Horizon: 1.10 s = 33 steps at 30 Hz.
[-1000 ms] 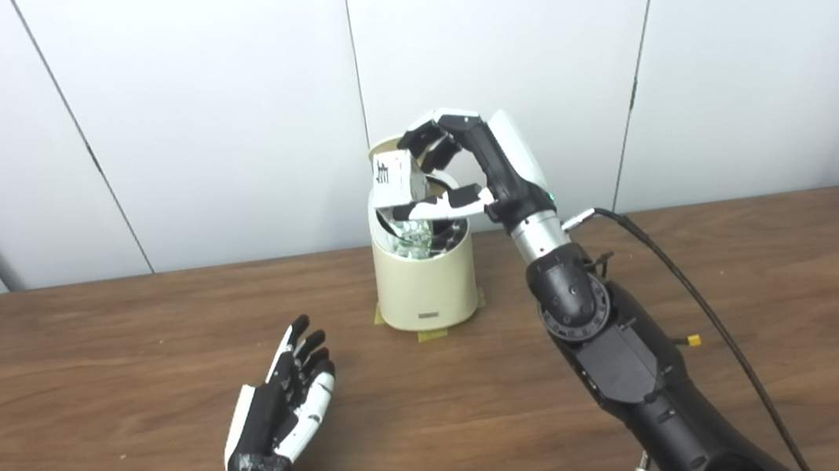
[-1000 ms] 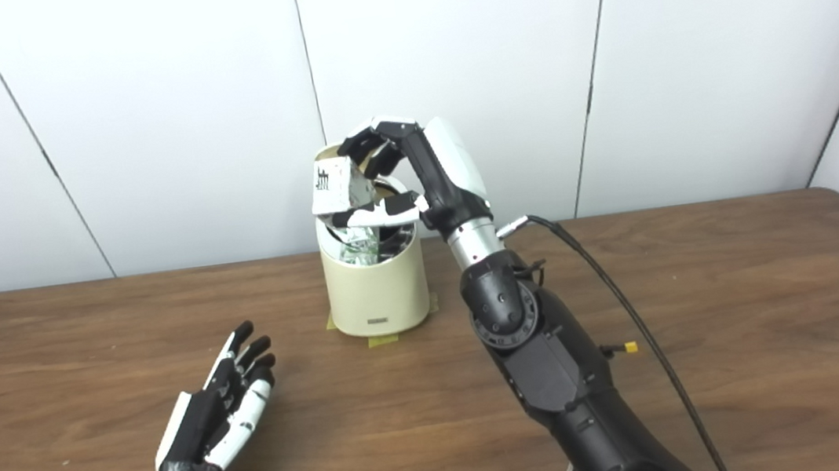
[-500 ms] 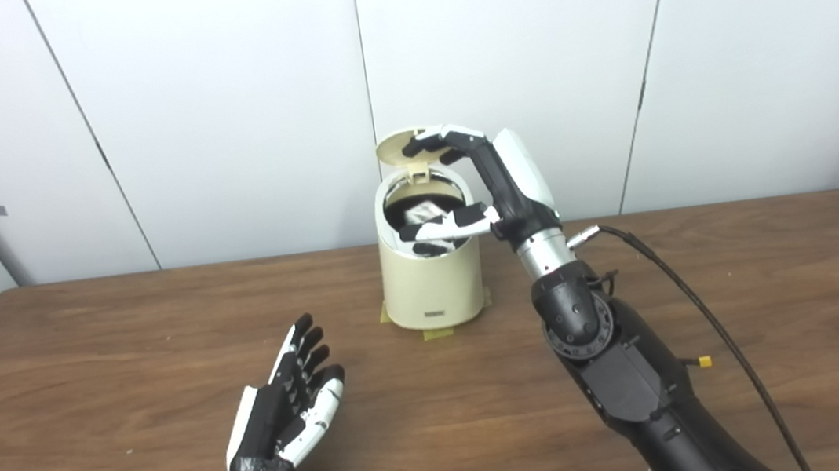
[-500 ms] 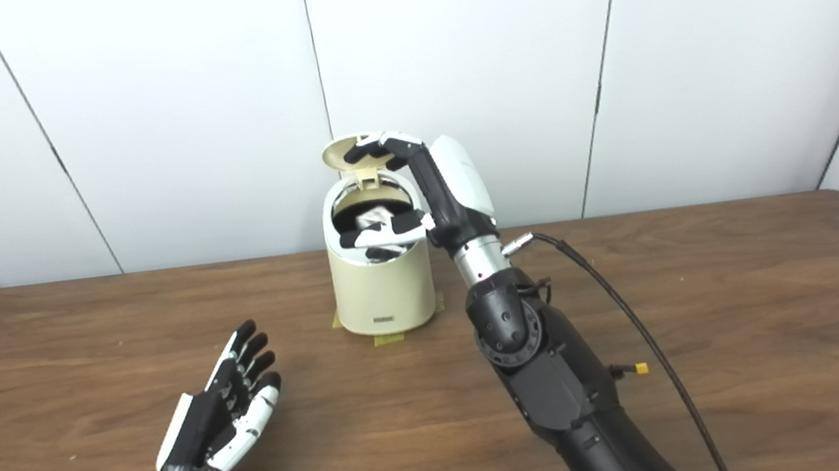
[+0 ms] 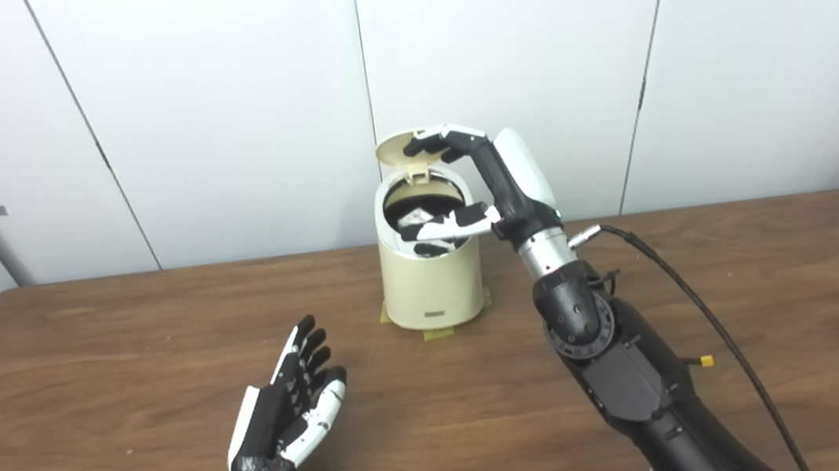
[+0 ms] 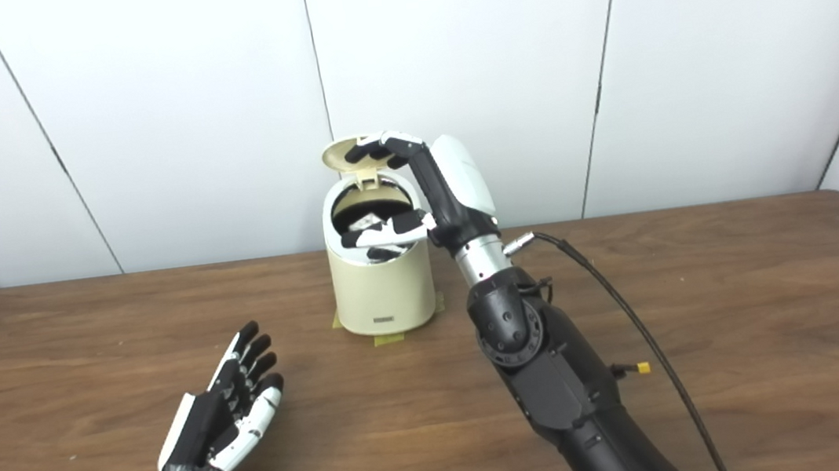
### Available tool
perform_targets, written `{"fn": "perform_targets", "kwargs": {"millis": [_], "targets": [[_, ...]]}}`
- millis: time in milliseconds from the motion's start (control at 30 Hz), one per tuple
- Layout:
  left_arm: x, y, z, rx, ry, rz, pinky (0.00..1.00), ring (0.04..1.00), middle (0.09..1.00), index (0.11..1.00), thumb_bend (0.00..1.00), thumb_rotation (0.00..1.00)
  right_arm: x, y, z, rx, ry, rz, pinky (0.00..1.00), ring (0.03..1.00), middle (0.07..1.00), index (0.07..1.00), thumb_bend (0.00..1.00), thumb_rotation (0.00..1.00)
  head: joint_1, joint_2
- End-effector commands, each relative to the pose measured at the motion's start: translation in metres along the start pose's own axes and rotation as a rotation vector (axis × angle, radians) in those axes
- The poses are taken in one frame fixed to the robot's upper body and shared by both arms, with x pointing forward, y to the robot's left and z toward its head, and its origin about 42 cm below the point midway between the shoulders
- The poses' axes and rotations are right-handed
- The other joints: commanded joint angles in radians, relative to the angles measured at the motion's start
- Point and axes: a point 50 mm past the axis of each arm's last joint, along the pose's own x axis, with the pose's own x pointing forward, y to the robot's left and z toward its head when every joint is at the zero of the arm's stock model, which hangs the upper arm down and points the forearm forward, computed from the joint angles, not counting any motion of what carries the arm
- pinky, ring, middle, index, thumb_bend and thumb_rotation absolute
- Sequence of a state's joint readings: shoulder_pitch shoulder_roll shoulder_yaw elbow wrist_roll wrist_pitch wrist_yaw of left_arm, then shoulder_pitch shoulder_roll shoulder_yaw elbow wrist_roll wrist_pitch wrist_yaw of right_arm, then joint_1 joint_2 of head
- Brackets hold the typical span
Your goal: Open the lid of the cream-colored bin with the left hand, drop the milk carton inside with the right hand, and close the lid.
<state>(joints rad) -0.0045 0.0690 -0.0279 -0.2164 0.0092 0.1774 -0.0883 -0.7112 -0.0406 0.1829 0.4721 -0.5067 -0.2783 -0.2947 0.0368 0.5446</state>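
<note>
Cream-colored bin (image 5: 431, 281) standing near the middle of the bench's far edge, on tape patches, lid (image 5: 400, 147) hinged up at the back. Milk carton (image 5: 417, 216) lying inside the bin, a pale corner showing in the dark opening. Right hand (image 5: 470, 182) poised over the opening, released and holding nothing, fingertips (image 5: 421, 143) up at the raised lid, thumb stretched across the front rim; whether those fingertips touch the lid cannot be told. Left hand (image 5: 286, 413) hovering well apart toward the near edge of the bench (image 5: 87, 368), palm up, fingers spread, empty. Drop step apparently done; only closing left. Next: pulling the right hand clear of the opening without catching the rim, then tipping the lid forward and pressing down until seated. Main risk: tipping the bin on its tape, or trapping the thumb under the lid.
</note>
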Motion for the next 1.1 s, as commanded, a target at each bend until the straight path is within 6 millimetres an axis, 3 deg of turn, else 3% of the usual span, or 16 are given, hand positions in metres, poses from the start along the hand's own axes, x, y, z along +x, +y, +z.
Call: {"fn": "perform_targets", "kwargs": {"millis": [0, 33, 67, 233, 300, 433, 600, 733, 767, 833, 867, 900, 967, 1067], "targets": [[0.009, -0.002, 0.017, 0.006, -0.084, -0.007, 0.92, 0.945, 0.963, 1.000, 0.21, 0.27, 0.014, -0.017, 0.018, 0.040, -0.113, -0.097, 0.48, 0.559, 0.568, 0.553, 0.72, 0.04, 0.000, 0.001], [0.009, -0.002, 0.017, 0.002, -0.085, -0.004, 0.92, 0.942, 0.961, 1.000, 0.21, 0.27, 0.009, -0.020, 0.018, 0.031, -0.118, -0.121, 0.41, 0.463, 0.529, 0.546, 0.60, 0.02, -0.004, 0.000], [0.010, -0.002, 0.017, -0.001, -0.085, -0.001, 0.92, 0.940, 0.959, 1.000, 0.21, 0.27, 0.004, -0.023, 0.018, 0.018, -0.120, -0.141, 0.38, 0.429, 0.511, 0.546, 0.56, 0.01, -0.006, -0.001], [0.017, -0.001, 0.017, -0.033, -0.071, 0.018, 0.91, 0.933, 0.952, 1.000, 0.23, 0.30, -0.022, -0.038, 0.017, 0.027, -0.089, -0.190, 0.33, 0.418, 0.497, 0.512, 0.50, 0.00, -0.016, -0.004], [0.027, -0.001, 0.018, -0.102, -0.064, 0.037, 0.91, 0.926, 0.943, 0.996, 0.24, 0.37, -0.033, -0.044, 0.014, 0.053, -0.053, -0.216, 0.33, 0.417, 0.496, 0.513, 0.50, 0.00, -0.015, -0.005], [0.061, 0.007, 0.040, -0.223, -0.079, 0.074, 0.93, 0.935, 0.938, 0.966, 0.23, 0.43, -0.058, -0.055, 0.007, 0.112, 0.041, -0.277, 0.33, 0.419, 0.503, 0.518, 0.50, 0.00, -0.019, -0.009], [0.101, 0.023, 0.071, -0.219, -0.110, 0.071, 0.90, 0.896, 0.898, 0.898, 0.28, 0.63, -0.092, -0.067, -0.002, 0.244, 0.201, -0.333, 0.33, 0.418, 0.493, 0.520, 0.50, 0.00, -0.018, -0.017], [0.125, 0.031, 0.097, -0.184, -0.133, 0.015, 0.92, 0.910, 0.904, 0.892, 0.29, 0.63, -0.128, -0.072, -0.009, 0.363, 0.293, -0.299, 0.36, 0.394, 0.498, 0.557, 0.50, 0.00, -0.016, -0.019], [0.130, 0.032, 0.102, -0.172, -0.142, 0.000, 0.92, 0.914, 0.908, 0.891, 0.31, 0.61, -0.138, -0.073, -0.009, 0.386, 0.321, -0.272, 0.41, 0.473, 0.551, 0.521, 0.50, 0.09, -0.014, -0.019], [0.138, 0.033, 0.112, -0.146, -0.163, -0.031, 0.93, 0.923, 0.915, 0.894, 0.31, 0.61, -0.155, -0.073, -0.010, 0.443, 0.388, -0.217, 0.48, 0.558, 0.616, 0.504, 0.49, 0.14, -0.012, -0.019], [0.142, 0.033, 0.115, -0.135, -0.173, -0.045, 0.93, 0.925, 0.913, 0.890, 0.31, 0.60, -0.162, -0.073, -0.010, 0.471, 0.420, -0.193, 0.57, 0.651, 0.701, 0.652, 0.46, 0.42, -0.010, -0.021], [0.145, 0.033, 0.119, -0.129, -0.180, -0.056, 0.93, 0.926, 0.913, 0.889, 0.31, 0.60, -0.169, -0.073, -0.011, 0.494, 0.446, -0.175, 0.60, 0.682, 0.730, 0.702, 0.45, 0.52, -0.010, -0.021], [0.154, 0.032, 0.130, -0.108, -0.193, -0.074, 0.92, 0.922, 0.907, 0.880, 0.33, 0.59, -0.186, -0.069, -0.011, 0.530, 0.501, -0.147, 0.66, 0.746, 0.785, 0.777, 0.46, 0.64, -0.008, -0.023], [0.171, 0.028, 0.148, -0.076, -0.205, -0.096, 0.90, 0.906, 0.894, 0.864, 0.38, 0.61, -0.210, -0.058, -0.012, 0.537, 0.548, -0.179, 0.68, 0.768, 0.798, 0.794, 0.46, 0.62, -0.006, -0.025]]}}
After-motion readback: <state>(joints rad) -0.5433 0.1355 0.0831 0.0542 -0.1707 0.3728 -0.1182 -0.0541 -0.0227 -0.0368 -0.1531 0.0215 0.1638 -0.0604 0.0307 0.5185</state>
